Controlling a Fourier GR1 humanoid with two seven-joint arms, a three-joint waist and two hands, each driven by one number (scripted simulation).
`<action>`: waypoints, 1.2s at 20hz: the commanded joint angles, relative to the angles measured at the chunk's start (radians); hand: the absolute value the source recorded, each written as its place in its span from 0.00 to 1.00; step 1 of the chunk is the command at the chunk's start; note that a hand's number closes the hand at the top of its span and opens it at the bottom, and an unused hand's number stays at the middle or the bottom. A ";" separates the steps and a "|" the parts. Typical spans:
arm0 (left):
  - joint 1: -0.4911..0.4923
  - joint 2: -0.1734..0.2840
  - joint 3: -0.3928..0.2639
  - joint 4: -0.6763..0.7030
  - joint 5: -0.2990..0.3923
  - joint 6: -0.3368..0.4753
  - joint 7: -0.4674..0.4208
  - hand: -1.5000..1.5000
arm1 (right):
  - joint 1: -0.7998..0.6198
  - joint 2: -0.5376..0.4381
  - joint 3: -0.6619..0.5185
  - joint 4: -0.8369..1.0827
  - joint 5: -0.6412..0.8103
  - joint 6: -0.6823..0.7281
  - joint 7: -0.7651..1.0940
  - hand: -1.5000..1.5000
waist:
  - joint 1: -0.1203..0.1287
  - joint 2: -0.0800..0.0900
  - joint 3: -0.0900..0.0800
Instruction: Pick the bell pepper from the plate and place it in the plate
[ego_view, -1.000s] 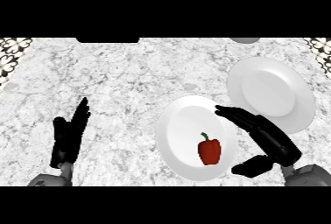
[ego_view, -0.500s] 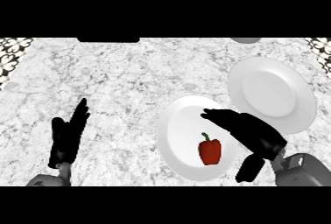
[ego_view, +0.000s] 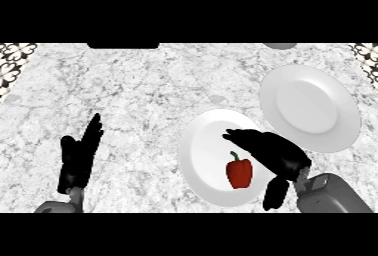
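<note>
At the left the black left hand (ego_view: 80, 159) rests open on the grey-white marbled surface (ego_view: 148, 90). The black right hand (ego_view: 269, 152), fingers spread and holding nothing, has slid in over the near white round plate (ego_view: 203, 150), closing on the red bell pepper (ego_view: 239, 172) lying there ungrasped. The far white round plate (ego_view: 310, 107), the likely target, waits at the right.

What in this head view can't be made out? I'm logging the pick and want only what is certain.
- Near plate: its right part lies under the right hand.
- Contact: whether that hand touches the bell pepper cannot be told from above.
- Far plate: whether it overlaps or only touches the near plate is unclear.
- Dark and grey objects at the counter's top edge are cut off.
- Left hand rests open at lower left; its forearm is cut off.
</note>
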 joint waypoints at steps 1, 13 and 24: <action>0.038 -0.005 0.007 -0.099 -0.023 -0.005 0.058 0.50 | 0.013 0.079 -0.015 -0.025 0.048 0.058 0.054 0.00 | 0.000 -0.001 0.000; 0.074 -0.030 0.049 -0.119 -0.043 -0.062 0.052 0.50 | -0.009 0.153 -0.048 0.226 0.233 -0.006 -0.155 0.00 | 0.006 0.000 0.000; 0.044 -0.104 0.045 -0.006 -0.116 -0.052 -0.024 0.50 | 0.002 0.207 -0.025 0.260 0.365 -0.060 -0.262 1.00 | 0.001 0.001 0.000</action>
